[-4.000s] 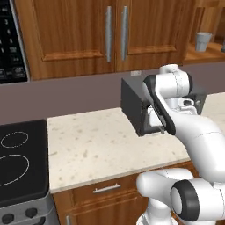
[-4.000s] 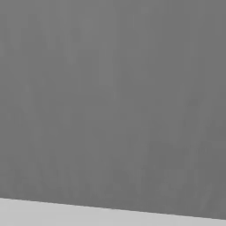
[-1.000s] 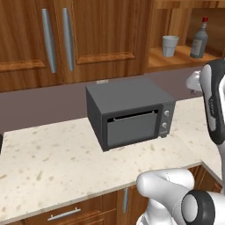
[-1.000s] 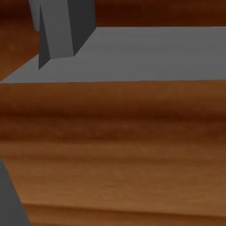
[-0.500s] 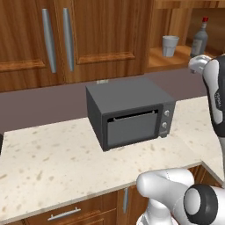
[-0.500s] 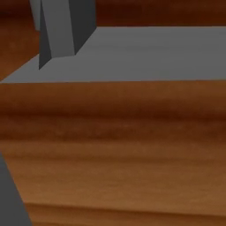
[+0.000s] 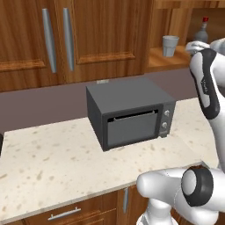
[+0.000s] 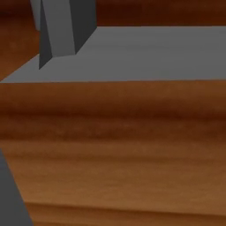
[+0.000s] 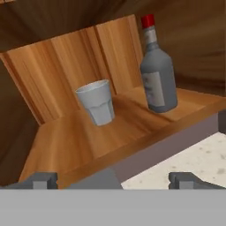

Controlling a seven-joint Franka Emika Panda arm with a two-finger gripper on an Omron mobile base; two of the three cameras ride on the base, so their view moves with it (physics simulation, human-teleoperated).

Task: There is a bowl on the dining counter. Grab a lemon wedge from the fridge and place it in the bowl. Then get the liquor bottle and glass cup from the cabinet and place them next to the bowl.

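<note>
Wood-grained cabinet (image 9: 66,132) shelf ahead of me, open-fronted, smooth orange-brown boards. On it I see the cup (image 9: 96,102), a pale tapered tumbler, upright, mouth up, mid-shelf and back from the front edge. Right of it, apart, stands the bottle (image 9: 157,79): grey, broad-shouldered, red cap, long axis vertical, set near the shelf's right end. Bare shelf lies left of the cup. My gripper (image 9: 114,180) is spread wide, grasping nothing, short of the shelf's front edge. Below: speckled beige counter (image 7: 52,162), boxy dark grey oven (image 7: 129,116).
</note>
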